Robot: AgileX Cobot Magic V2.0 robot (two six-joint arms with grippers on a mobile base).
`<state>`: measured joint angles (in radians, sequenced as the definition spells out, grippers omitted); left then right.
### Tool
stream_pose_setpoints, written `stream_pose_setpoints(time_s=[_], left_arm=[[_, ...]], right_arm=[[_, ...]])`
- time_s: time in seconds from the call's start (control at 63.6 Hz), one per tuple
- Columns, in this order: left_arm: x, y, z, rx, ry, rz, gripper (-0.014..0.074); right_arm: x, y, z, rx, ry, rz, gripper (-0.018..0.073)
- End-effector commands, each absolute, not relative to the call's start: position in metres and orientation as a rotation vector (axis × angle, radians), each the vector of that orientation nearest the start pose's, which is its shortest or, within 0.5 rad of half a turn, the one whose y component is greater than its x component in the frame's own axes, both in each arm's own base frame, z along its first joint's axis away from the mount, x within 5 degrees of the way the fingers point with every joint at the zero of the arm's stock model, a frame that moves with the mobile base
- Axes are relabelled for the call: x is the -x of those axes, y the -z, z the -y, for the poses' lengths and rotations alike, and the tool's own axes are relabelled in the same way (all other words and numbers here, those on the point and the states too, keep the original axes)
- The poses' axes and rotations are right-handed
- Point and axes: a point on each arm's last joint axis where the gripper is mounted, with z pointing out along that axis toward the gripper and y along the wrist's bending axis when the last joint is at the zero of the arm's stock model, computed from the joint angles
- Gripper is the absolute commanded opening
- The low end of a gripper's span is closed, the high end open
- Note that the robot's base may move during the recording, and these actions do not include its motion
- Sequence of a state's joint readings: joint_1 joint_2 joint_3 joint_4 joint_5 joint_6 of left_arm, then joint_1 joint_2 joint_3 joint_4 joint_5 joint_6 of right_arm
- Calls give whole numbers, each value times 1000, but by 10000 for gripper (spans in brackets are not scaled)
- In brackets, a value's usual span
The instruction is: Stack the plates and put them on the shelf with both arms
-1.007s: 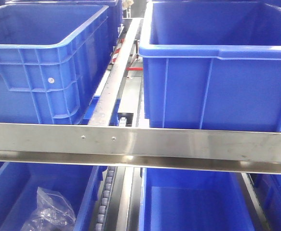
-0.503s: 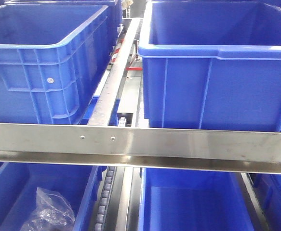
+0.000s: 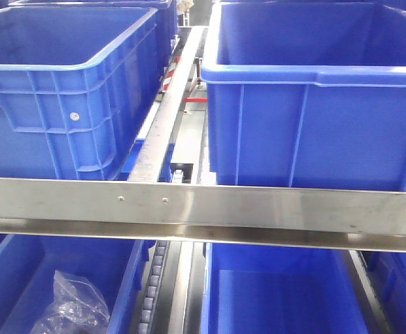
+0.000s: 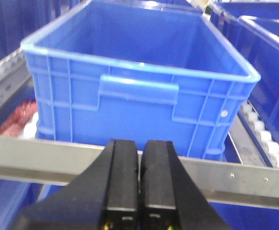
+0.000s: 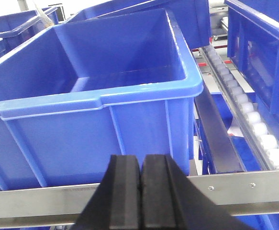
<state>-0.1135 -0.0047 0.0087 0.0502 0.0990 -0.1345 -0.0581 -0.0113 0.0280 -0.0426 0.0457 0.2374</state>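
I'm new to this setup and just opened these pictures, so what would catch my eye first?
Big blue plastic bins fill every view: one upper left and one upper right of the front camera, more below. A shiny steel rail with two small screws runs straight across in front of them. Each wrist camera shows a black gripper, left and right, jaws pressed together, holding nothing; no plates appear anywhere.

Steel shelf [image 3: 258, 209] bearing blue crates [image 3: 314, 104]

Upper left bin [image 3: 63, 90] and upper right bin [image 3: 314, 104]: saturated blue plastic. Front rail [image 3: 203, 209]: brushed silver steel. Lower left bag [image 3: 74, 306]: clear, greyish. Both grippers [image 4: 139, 191] [image 5: 141, 196]: matte black.
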Motion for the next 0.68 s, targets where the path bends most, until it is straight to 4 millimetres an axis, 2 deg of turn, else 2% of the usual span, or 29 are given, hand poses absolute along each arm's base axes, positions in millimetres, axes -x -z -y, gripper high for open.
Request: stream_pose_setpoints(time_s=[0.0,0.661], left_arm=[[-54,-211,6,-20,157,-1475,96],[-54,-211,6,-23,153,-1475,96]], right_arm=[[-55,-208,3,-175,-102,-1439,48],[-55,-208,3,-175,-102,-1439,48]])
